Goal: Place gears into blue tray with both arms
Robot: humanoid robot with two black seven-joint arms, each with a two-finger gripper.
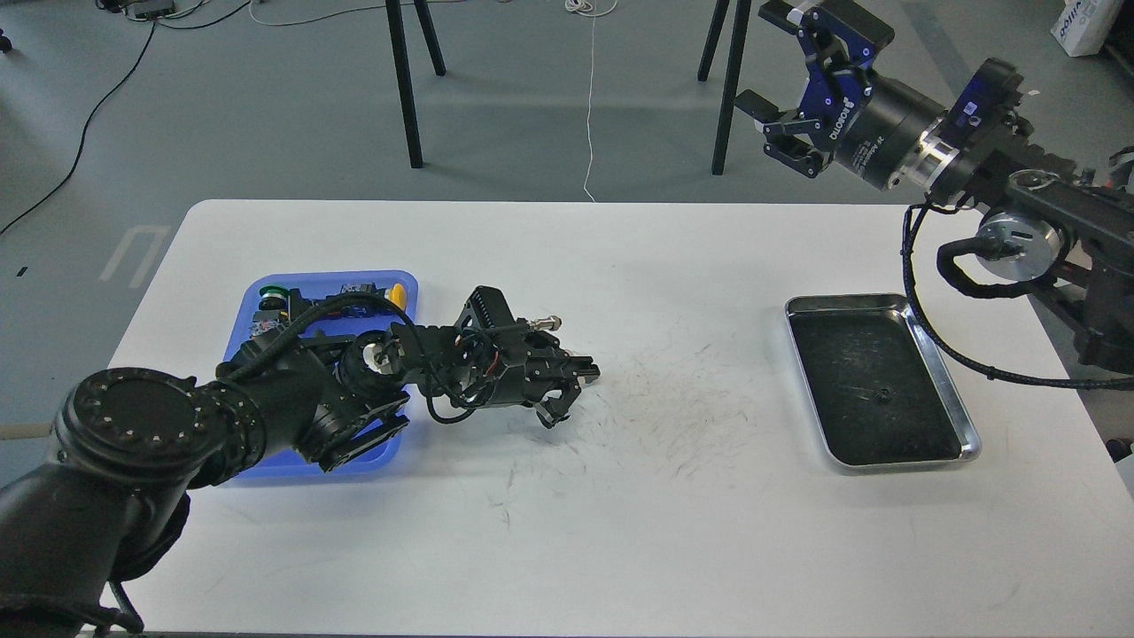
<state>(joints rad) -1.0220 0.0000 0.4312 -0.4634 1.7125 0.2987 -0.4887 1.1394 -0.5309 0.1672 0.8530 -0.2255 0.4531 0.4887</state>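
The left arm (221, 416) lay over the blue tray (266, 288), and its gripper (567, 390) rested low above the table (567, 532); I cannot tell how its jaws stood. One gear (881, 396) sat in the metal tray (886, 461). Farther away, the right gripper (780, 89) hung high, its fingers spread apart.

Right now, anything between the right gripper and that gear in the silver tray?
Nothing visible. The right gripper is raised beyond the table's far edge, jaws open. The gear lies alone on the black lining of the silver tray, with only bare white table between them.
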